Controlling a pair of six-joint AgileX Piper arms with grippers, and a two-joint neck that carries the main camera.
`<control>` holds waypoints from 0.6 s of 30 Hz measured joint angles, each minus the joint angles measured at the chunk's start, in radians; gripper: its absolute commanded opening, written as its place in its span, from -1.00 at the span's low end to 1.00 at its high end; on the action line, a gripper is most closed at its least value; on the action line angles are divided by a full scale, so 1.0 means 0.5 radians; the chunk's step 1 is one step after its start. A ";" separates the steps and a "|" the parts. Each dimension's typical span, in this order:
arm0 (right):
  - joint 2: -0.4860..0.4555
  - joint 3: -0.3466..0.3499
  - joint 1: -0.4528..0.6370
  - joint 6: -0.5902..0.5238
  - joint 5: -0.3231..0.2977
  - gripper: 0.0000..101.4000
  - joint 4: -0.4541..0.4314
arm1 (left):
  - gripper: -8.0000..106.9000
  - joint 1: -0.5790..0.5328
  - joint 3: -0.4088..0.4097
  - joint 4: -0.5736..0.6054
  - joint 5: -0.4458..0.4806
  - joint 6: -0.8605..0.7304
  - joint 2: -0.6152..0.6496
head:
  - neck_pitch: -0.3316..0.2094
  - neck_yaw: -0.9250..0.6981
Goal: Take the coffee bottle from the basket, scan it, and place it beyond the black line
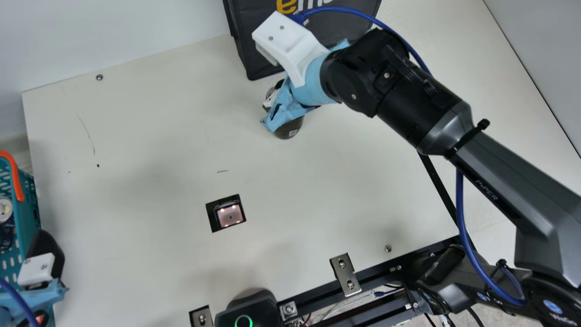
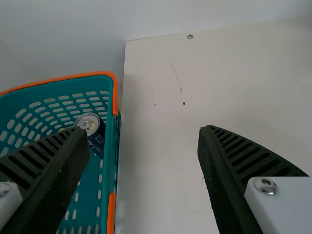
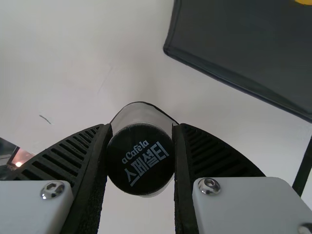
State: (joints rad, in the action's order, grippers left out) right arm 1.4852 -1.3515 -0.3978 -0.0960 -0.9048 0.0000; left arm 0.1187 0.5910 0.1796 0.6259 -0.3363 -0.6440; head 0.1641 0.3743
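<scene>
My right gripper [image 1: 273, 97] is over the back middle of the table in the main view, its fingers largely hidden by blue wrapping. The dark base of the coffee bottle [image 1: 289, 129] shows just below it. In the right wrist view my right gripper [image 3: 141, 127] is shut on the coffee bottle [image 3: 140, 158], one finger against each side near its black cap. My left gripper [image 1: 44, 256] is at the far left beside the basket [image 1: 28, 204]. In the left wrist view, the left gripper [image 2: 143, 128] stands open with nothing held, near the teal basket [image 2: 111, 141].
A dark can [image 2: 92, 127] stands in the basket. The scanner window [image 1: 229, 215] is set in the mid-table. Behind the bottle stands a dark bag [image 1: 254, 54]. A black line [image 1: 438, 186] runs along the right, partly under my right arm. Metal brackets [image 1: 345, 272] line the front edge.
</scene>
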 measured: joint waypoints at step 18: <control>-0.063 0.056 0.346 -0.128 0.007 -1.00 0.086 | 0.71 0.000 0.000 0.000 0.000 0.000 0.000 | 0.000 0.000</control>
State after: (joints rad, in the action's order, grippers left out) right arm 1.4538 -1.3236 -0.2251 -0.1599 -0.9016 0.0428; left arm 0.1187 0.5910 0.1796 0.6259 -0.3363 -0.6440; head 0.1641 0.3743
